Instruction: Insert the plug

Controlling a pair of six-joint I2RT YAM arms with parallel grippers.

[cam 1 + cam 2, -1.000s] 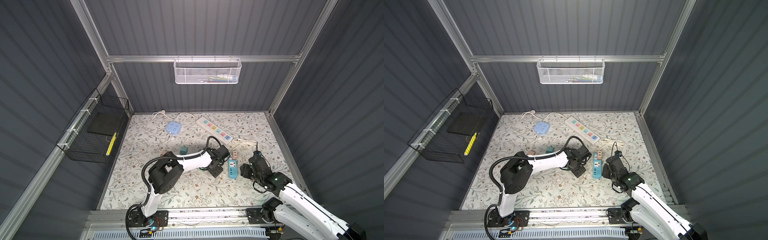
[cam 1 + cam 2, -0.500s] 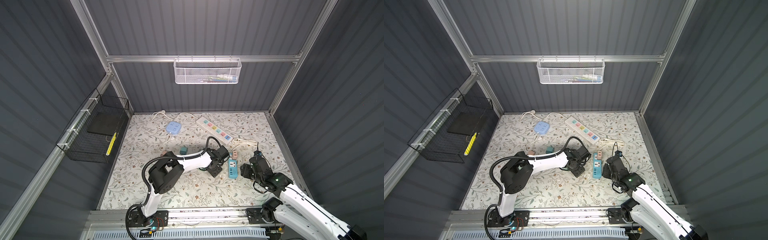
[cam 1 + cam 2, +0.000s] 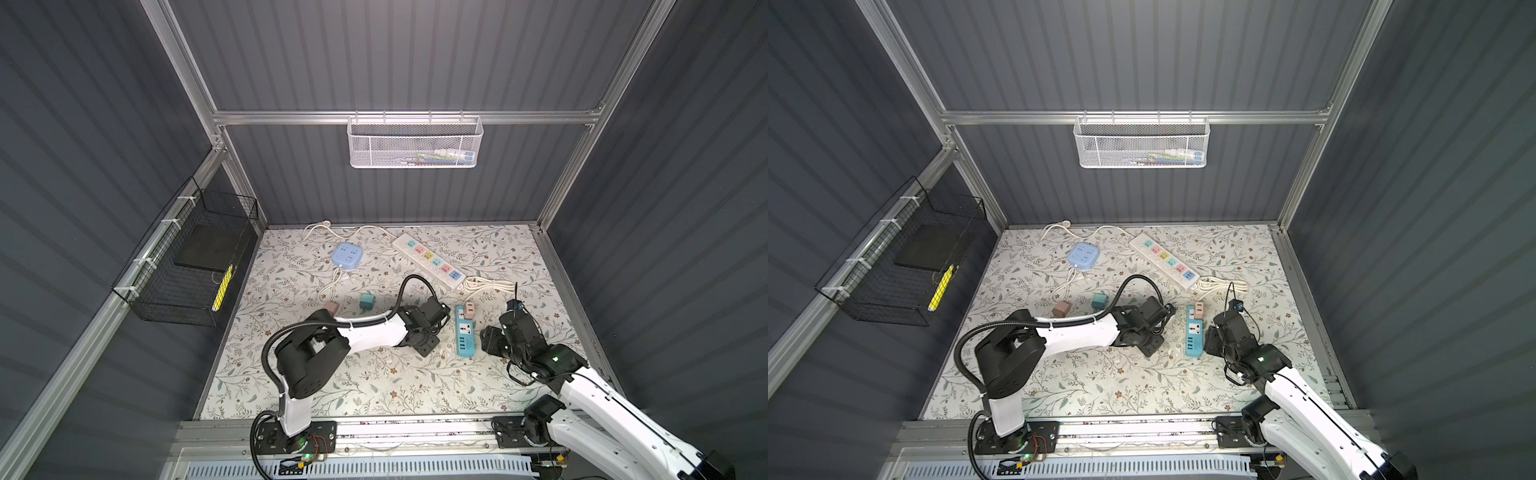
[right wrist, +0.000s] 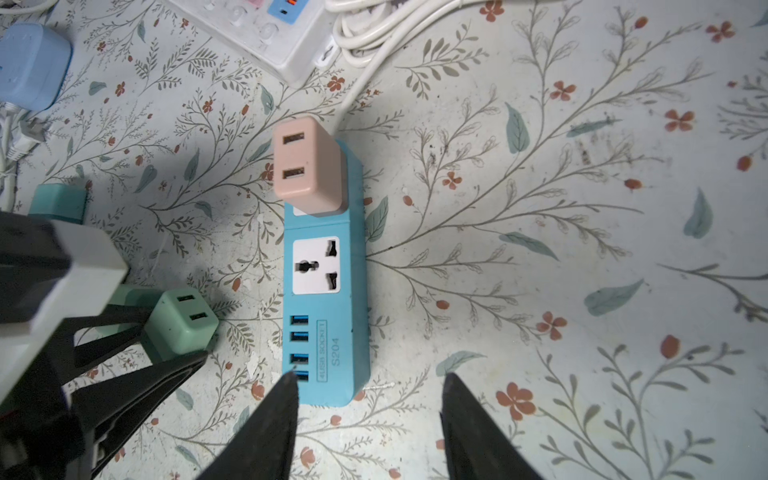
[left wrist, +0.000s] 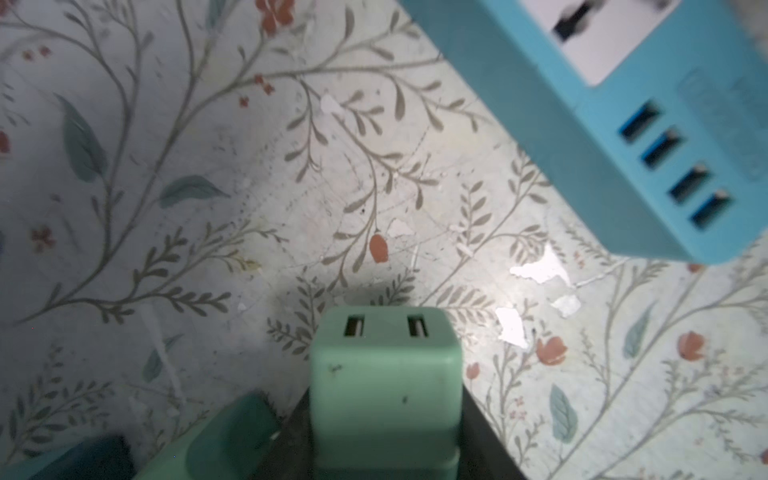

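In both top views the blue power strip (image 3: 464, 337) runs 12 to 6 o'clock. At its 4 o'clock the right gripper (image 4: 370, 415) stands spread; at its 8 o'clock the left gripper (image 4: 166, 338) pinches the green plug (image 4: 183, 324), clear of the strip. A pink plug (image 3: 469, 308) sits in its 12 o'clock end.

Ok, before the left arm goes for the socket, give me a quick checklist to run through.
1. Grip: left gripper shut on green plug, ok.
2. Target: middle socket of blue strip free, ok; pink plug fills only the end socket.
3. Alignment: green plug off to the strip's side, not ok.
4. Prongs facing down: cannot tell, hidden.
5. Bracing: right gripper open at the strip's USB end, not clamping, not ok.
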